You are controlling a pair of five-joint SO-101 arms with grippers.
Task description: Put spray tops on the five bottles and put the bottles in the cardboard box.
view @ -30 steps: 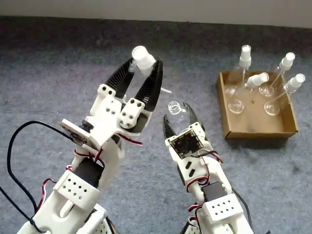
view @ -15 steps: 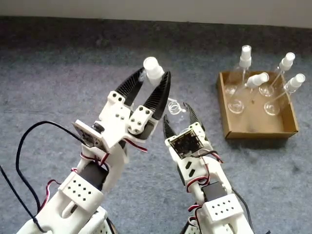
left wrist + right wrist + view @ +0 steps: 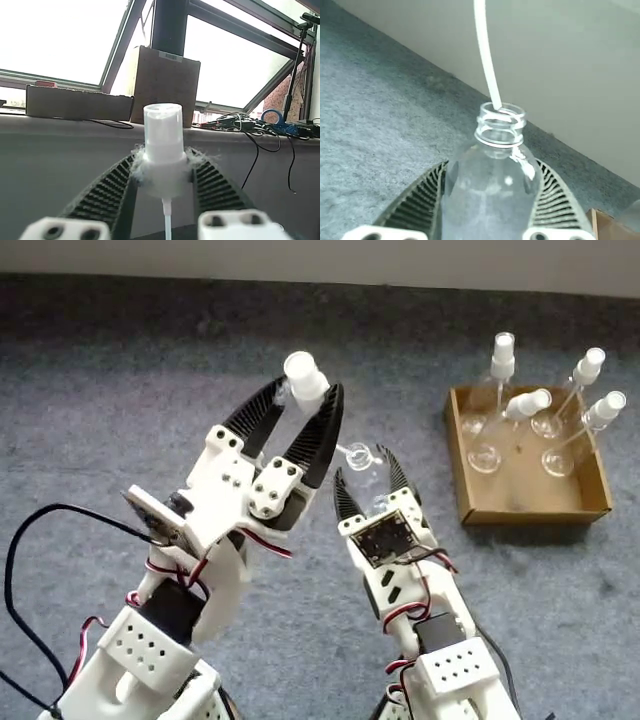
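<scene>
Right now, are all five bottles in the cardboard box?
No, the cardboard box holds four capped bottles, while the fifth bottle sits uncapped in the fingers of the right gripper.

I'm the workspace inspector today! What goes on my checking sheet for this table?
Surface: grey carpet, flat.
Job's things: spray top held in the air, its tube reaching the mouth of the open bottle; four capped bottles standing in the cardboard box.
Clutter: nothing seen.
Grippers: left gripper shut on the spray top; right gripper shut on the bottle.
Cables: black cable looping beside the left arm; red and white wires on the arms.
Surroundings: windows and brown boxes on a ledge.
</scene>
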